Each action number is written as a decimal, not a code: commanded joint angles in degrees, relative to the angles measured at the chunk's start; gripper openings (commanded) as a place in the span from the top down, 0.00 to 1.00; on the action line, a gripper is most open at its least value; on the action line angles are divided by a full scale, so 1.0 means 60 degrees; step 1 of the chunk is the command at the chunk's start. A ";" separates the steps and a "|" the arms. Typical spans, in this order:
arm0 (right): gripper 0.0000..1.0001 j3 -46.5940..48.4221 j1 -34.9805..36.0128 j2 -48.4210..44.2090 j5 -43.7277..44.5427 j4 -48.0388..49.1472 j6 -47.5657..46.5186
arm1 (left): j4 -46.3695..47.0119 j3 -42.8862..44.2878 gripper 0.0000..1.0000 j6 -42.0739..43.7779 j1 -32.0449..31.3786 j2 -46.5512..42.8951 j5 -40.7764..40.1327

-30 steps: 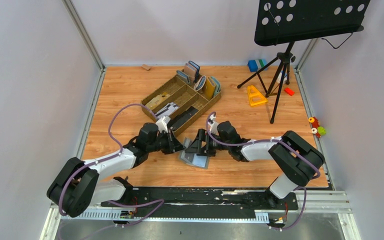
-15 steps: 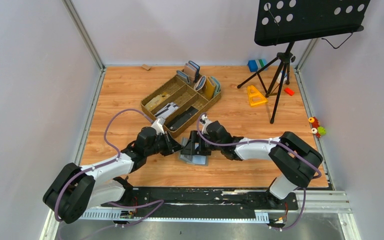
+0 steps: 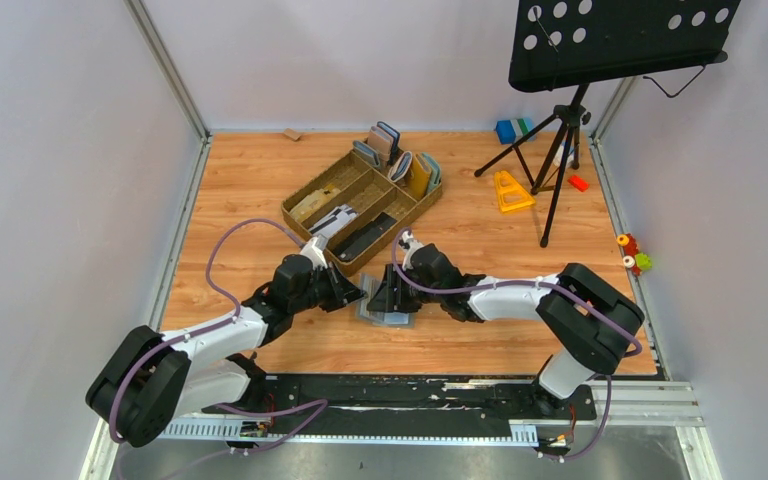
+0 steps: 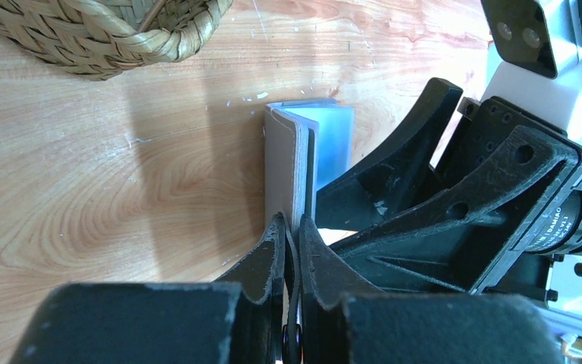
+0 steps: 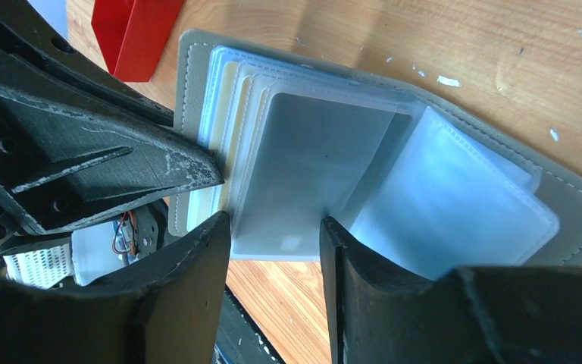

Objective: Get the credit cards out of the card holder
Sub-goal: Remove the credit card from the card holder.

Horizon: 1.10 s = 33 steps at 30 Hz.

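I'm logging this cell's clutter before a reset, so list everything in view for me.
table: one, wooden
card holder: one, grey, pale blue pockets, lying open, near middle
tray: one, brown woven, mid-table
upright wallets: several, grey-blue and yellow, tray's far end
flat pieces: about three, white, black, tan, tray's near compartments
music stand: one, black, far right
triangle frame: one, yellow, by the stand's legs
blue block: one, far edge
red piece: one, right of the stand's legs
toys: cluster, red, yellow, green, at the right edge
brown block: one, far edge
arms: two, white and black, near edge
left claw: black, shut on the holder's grey cover
right claw: black, jaws apart over the pockets
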 commanded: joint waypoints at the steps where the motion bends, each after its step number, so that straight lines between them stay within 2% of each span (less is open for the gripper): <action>1: 0.53 -0.0248 -0.0044 -0.0163 0.0422 -0.0097 -0.0096 | 0.0349 0.0261 0.92 0.0048 -0.0068 -0.0277 0.0089; 6: 0.53 -0.0430 -0.0171 -0.0331 0.0317 0.0044 0.0007 | -0.0003 0.0441 0.92 0.0265 -0.0061 -0.0252 0.0029; 11: 0.41 -0.0779 -0.0328 -0.0585 0.0107 0.0400 0.0128 | -0.0126 0.0478 0.92 0.0378 -0.0066 -0.0169 0.0054; 15: 0.44 -0.0922 -0.0492 -0.0571 -0.0090 0.0559 0.0187 | -0.0118 0.0479 0.92 0.0393 -0.0061 -0.0149 0.0106; 20: 0.31 -0.0912 -0.0562 -0.0265 -0.0512 0.0989 0.0212 | -0.0057 0.0520 0.92 0.0409 -0.0060 -0.0062 0.0276; 28: 0.28 -0.0910 -0.0617 -0.0211 -0.0685 0.1147 0.0248 | -0.0056 0.0552 0.92 0.0465 -0.0068 -0.0004 0.0342; 30: 0.23 -0.0944 -0.0645 -0.0268 -0.0720 0.1168 0.0247 | -0.0053 0.0566 0.92 0.0479 -0.0064 0.0052 0.0356; 33: 0.06 -0.1143 -0.0696 -0.0443 -0.0752 0.1459 0.0365 | -0.0032 0.0588 0.92 0.0486 -0.0068 0.0118 0.0371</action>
